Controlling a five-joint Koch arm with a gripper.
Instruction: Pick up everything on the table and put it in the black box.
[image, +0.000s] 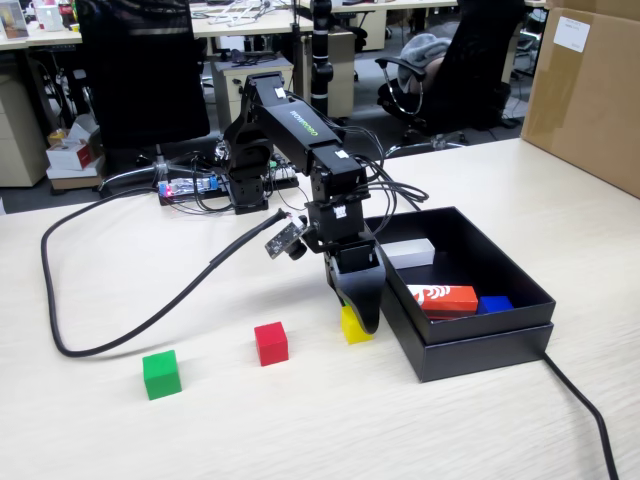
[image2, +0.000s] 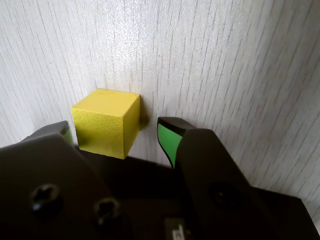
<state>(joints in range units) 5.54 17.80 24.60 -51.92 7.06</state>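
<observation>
Yellow cube (image2: 106, 122) beside black box (image: 480, 345); red cube (image: 271, 343), green cube (image: 161, 374) leftward on table (image: 300, 430)

Office setting. Black office chair (image: 143, 70) is sitting behind the bench at upper left of the fixed view, a second chair (image: 455, 75) at upper right. Desks (image: 245, 22) are running along the back, cluttered, with cables lying on top. Large brown carton (image: 585, 95) is standing at the right edge. Grey floor (image: 375, 72) is showing between chairs. Even overhead light is falling, soft shadows.

black arm (image: 300, 140), green lettering; gripper (image2: 117, 137) pads green, screws
</observation>
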